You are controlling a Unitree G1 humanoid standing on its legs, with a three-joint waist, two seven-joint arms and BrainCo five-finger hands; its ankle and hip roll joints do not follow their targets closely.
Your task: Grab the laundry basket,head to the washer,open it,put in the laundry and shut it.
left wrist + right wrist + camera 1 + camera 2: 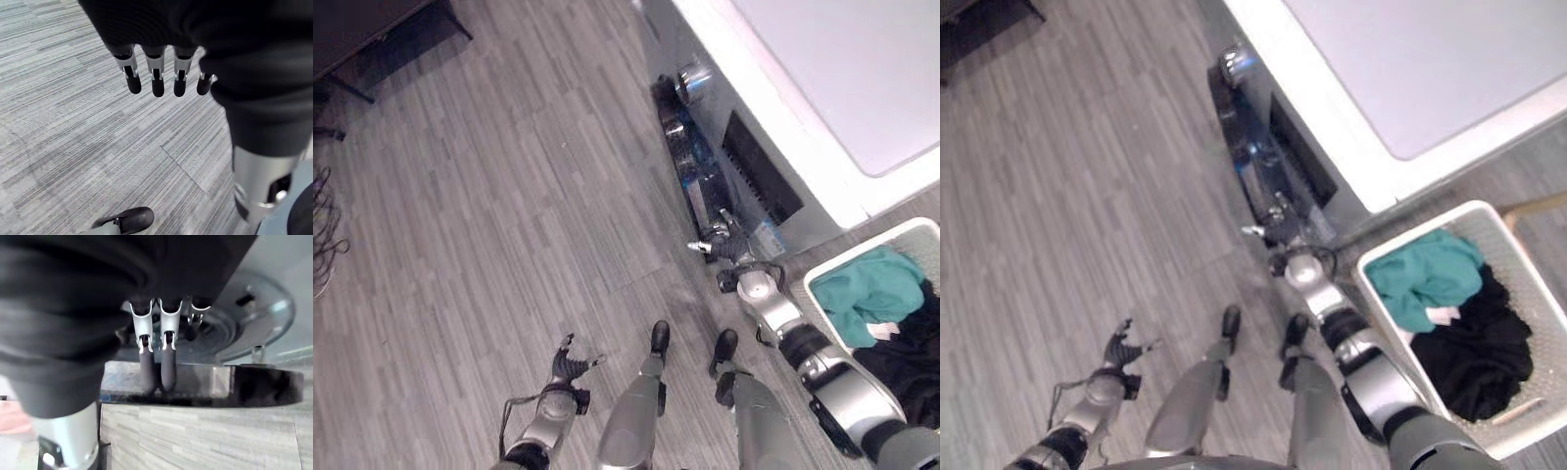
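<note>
Floor: grey wood-look planks (489,225). Left eye view: white washer (822,88) at upper right, its dark round door (690,171) swung partly out from the front, with a chrome knob (693,80) above it. Right hand (722,245) is at the door's lower edge. Laundry basket (822,272), white, stands on the floor just right of the right arm, holding a teal garment (873,289) and black clothes (915,357). Left hand (570,364) hangs low over the bare floor, well apart from the basket.

Right eye view: same layout; basket (1528,264) beside the washer's corner, hand (1278,223) at the door, not touching the basket.

Left wrist view: fingers (156,81) straight and spread, holding nothing.

Right wrist view: fingers (155,369) extended straight, tips against the door's dark rim (254,384); no grasp.
</note>
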